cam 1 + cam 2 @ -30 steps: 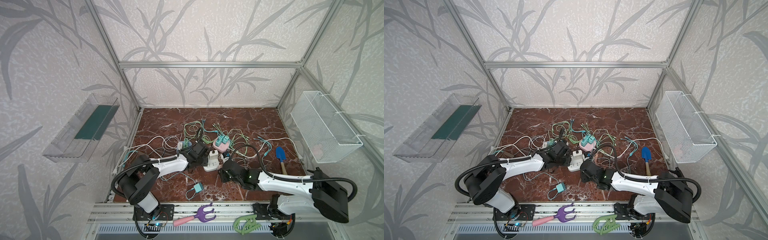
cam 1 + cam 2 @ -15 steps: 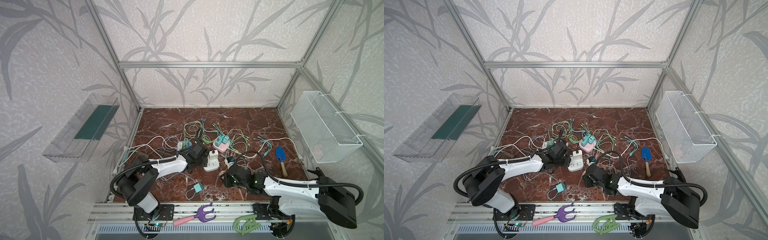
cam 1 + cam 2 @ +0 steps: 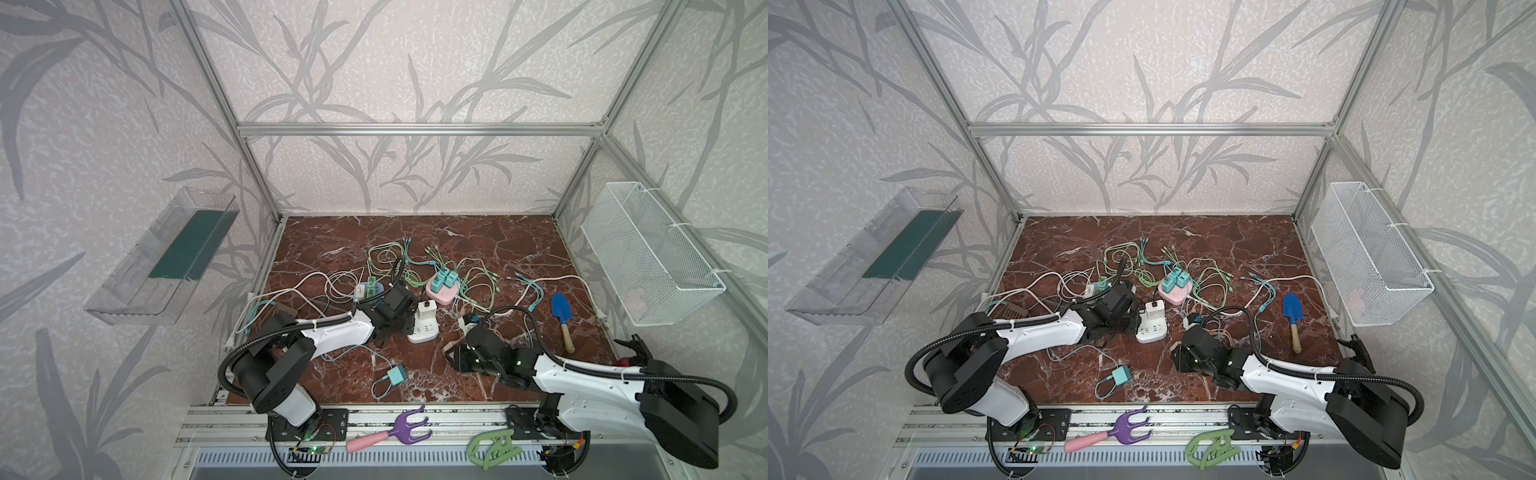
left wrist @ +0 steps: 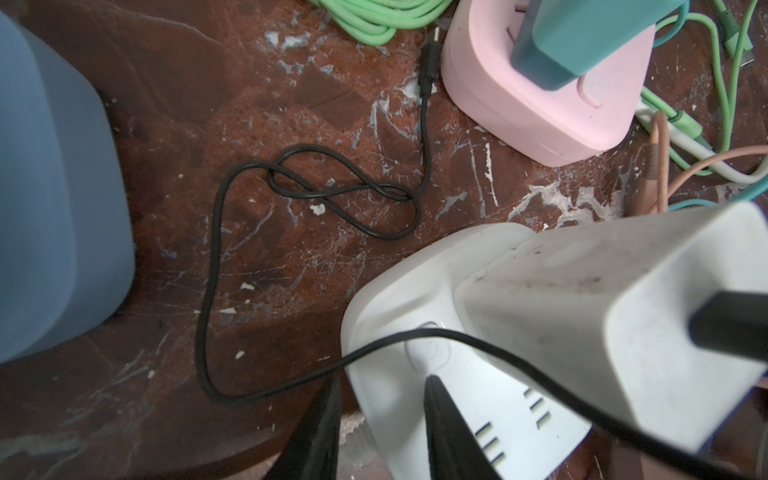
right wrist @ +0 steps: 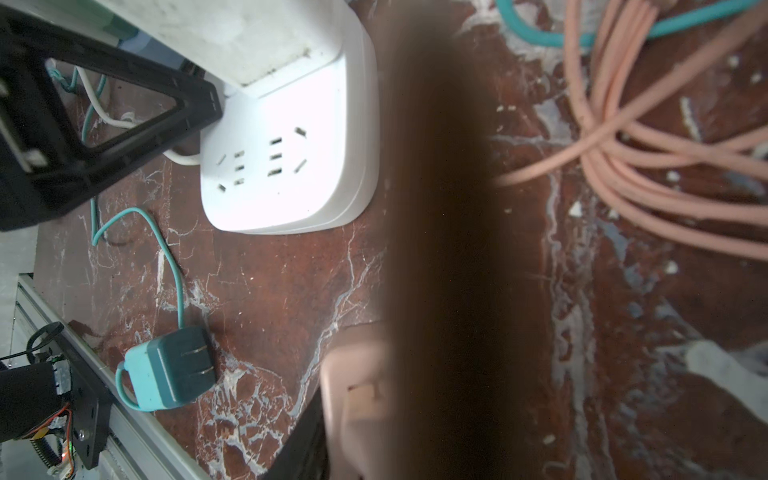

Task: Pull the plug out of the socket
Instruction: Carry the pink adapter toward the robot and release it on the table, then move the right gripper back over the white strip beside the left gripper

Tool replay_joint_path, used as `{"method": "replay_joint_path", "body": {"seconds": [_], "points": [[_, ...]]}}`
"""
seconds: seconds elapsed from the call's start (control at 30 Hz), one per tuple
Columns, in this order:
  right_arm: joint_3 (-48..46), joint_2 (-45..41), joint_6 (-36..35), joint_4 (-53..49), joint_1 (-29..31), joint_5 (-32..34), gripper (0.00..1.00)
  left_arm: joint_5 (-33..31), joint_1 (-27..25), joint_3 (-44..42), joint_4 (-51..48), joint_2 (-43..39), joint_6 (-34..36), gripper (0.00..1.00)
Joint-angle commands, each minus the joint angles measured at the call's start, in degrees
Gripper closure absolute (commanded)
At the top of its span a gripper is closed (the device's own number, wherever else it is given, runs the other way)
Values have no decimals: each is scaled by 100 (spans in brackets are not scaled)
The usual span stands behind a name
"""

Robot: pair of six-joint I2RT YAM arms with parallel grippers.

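Right gripper (image 3: pixel 455 359) has drawn back from the white plastic power strip (image 3: pixel 424 330) toward the front edge of the red marble tabletop (image 3: pixel 478 232), a peach plastic plug (image 5: pixel 357 407) at its jaws; their grip cannot be told. Left gripper (image 4: pixel 378 386) pinches the strip's edge. Extraction looks complete, though a white charger cube (image 3: pixel 427 309) stands plugged in.

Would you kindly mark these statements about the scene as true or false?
1. A white charger stands plugged into the white socket strip. True.
2. The blue trowel lies inside the wire basket. False: the blue trowel lies on the table.
3. The loose teal plug near the front edge shows bare prongs. True.
4. The pink socket holds no plugs. False: two teal chargers stand in the pink socket.
5. The left gripper is at the white socket strip's edge. True.
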Motion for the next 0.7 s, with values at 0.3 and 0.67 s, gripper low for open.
{"method": "replay_joint_path", "body": {"seconds": [0.3, 0.67], "points": [[-30, -855, 261, -1327, -97, 410, 42, -44, -31, -67, -772, 7, 159, 65], [568, -1374, -488, -2006, -99, 823, 40, -122, -27, -107, -808, -65, 141, 64]]}}
